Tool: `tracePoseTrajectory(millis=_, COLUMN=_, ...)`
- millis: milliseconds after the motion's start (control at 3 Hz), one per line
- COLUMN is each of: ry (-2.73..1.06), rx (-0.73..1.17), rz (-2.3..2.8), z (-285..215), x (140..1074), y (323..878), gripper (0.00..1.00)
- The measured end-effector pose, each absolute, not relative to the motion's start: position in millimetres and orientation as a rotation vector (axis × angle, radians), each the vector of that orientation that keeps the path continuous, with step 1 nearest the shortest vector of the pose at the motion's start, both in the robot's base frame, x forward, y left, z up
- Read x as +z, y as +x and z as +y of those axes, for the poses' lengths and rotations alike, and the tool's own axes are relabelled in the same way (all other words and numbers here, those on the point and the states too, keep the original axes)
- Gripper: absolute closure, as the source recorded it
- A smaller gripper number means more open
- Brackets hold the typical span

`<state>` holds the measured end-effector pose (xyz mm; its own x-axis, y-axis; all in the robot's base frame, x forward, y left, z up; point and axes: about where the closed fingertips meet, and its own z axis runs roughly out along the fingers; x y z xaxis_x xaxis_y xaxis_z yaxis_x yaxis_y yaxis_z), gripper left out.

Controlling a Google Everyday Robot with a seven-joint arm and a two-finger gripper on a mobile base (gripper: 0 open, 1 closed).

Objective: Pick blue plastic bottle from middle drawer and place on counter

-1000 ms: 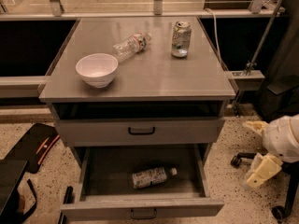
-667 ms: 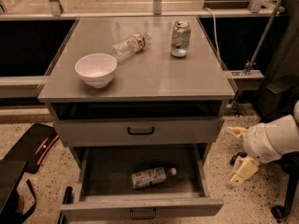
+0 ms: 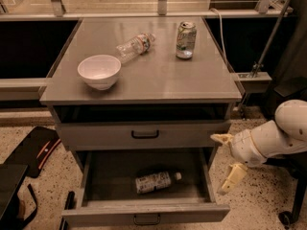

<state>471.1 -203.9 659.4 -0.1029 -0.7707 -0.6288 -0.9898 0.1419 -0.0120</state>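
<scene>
The blue plastic bottle (image 3: pixel 154 181) lies on its side on the dark floor of the open middle drawer (image 3: pixel 144 212), white cap pointing right. The grey counter (image 3: pixel 153 75) is above it. My gripper (image 3: pixel 226 161) is to the right of the drawers, outside the cabinet, level with the gap between the closed drawer front and the open drawer. Its two pale fingers (image 3: pixel 233 176) are spread apart and hold nothing. It is about a hand's width right of the bottle and above it.
On the counter stand a white bowl (image 3: pixel 99 71), a clear bottle with a red-and-white band (image 3: pixel 134 46) lying down, and a soda can (image 3: pixel 185 40). A closed drawer front (image 3: pixel 144 135) sits above the open drawer. A black object (image 3: pixel 29 150) lies on the speckled floor at left.
My arm and gripper have moved left, from the right edge of the view to just beside the cabinet's right side. The bottle and counter items have not moved.
</scene>
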Motion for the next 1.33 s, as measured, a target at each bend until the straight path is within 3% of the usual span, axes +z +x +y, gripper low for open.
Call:
tracePoseTrajectory(millis=333, ry=-1.676, rx=0.705, rz=1.827, z=-179.3, x=641.3, y=474.6, gripper=0.00)
tracePoseTrajectory(millis=667, ry=-1.664, rx=0.857, rz=1.649, z=-106.9, x=617.0, y=488.9, gripper=0.00)
tracePoseTrajectory(millis=1000, ry=-1.738, rx=0.858, rz=1.578, z=-24.1, x=606.6, y=487.8, gripper=0.00)
tracePoseTrajectory(millis=1333, ry=-1.718, rx=0.838, rz=1.627, z=-18.9, x=588.9, y=479.8, gripper=0.00)
